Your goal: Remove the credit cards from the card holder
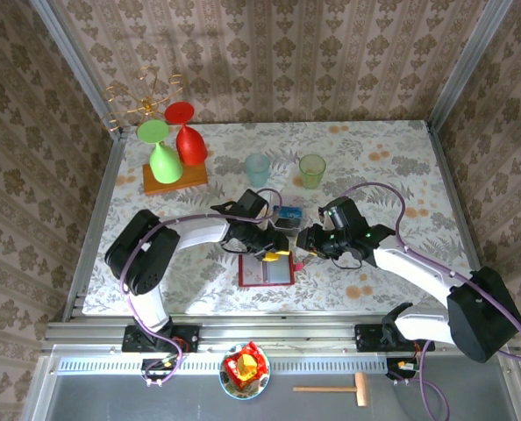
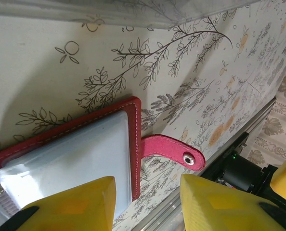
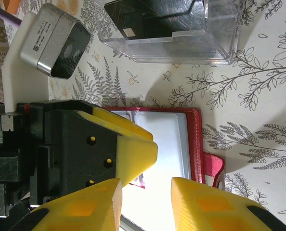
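The card holder [image 1: 266,270] lies open on the table [image 1: 401,175] near its front edge, just below the clear box [image 3: 181,43], in which a dark card [image 3: 148,17] rests. The left gripper [image 2: 148,204] hangs over the holder's pocket edge, jaws partly apart with nothing between them. The right gripper [image 3: 145,204] crowds in beside it, its gap narrow and apparently empty. Whether a card remains in the greyish pockets cannot be told. The risks are the two grippers knocking together in that tight space, a fingertip pinching pocket film instead of a card, or the unpinned holder sliding or lifting with the pull
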### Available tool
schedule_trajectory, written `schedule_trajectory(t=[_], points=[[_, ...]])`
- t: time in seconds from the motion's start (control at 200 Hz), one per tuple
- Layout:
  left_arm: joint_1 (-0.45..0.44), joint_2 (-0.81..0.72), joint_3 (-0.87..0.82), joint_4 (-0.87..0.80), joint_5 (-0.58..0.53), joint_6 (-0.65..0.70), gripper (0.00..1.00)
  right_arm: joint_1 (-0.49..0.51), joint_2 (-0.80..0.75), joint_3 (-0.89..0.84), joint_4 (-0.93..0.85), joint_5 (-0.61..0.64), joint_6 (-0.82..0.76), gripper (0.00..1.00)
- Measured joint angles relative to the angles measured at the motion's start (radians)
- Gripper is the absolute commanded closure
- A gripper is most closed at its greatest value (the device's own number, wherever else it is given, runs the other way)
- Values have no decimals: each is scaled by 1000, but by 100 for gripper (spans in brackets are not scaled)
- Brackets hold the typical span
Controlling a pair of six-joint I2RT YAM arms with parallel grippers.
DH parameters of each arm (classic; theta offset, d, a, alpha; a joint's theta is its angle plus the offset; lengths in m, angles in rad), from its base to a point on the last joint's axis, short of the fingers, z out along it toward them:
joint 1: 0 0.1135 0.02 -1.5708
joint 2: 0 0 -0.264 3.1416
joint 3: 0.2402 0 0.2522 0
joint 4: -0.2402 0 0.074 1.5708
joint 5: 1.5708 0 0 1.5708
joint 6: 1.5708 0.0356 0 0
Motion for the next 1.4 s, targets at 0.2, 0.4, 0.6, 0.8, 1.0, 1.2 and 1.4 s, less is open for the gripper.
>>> schedule_trajectory(t=[0.2, 0.4, 0.6, 0.8, 1.0, 1.2, 1.4], points=[[2, -5, -1, 5, -2, 6, 60, 4, 43, 0, 21, -21, 5, 68], [34, -128, -68, 5, -22, 9, 62, 51, 132, 28, 39, -32, 16, 69], [95, -247, -162, 6, -55, 13, 67, 120, 255, 118, 61, -45, 27, 71], [143, -320, -263, -16, -78, 17, 69, 183, 378, 207, 91, -63, 38, 73], [178, -366, -334, -24, -88, 24, 69, 230, 460, 262, 103, -74, 55, 73], [185, -363, -369, -17, -88, 36, 69, 252, 498, 266, 102, -75, 70, 73], [199, -347, -386, -10, -87, 51, 71, 258, 523, 269, 103, -75, 80, 73]])
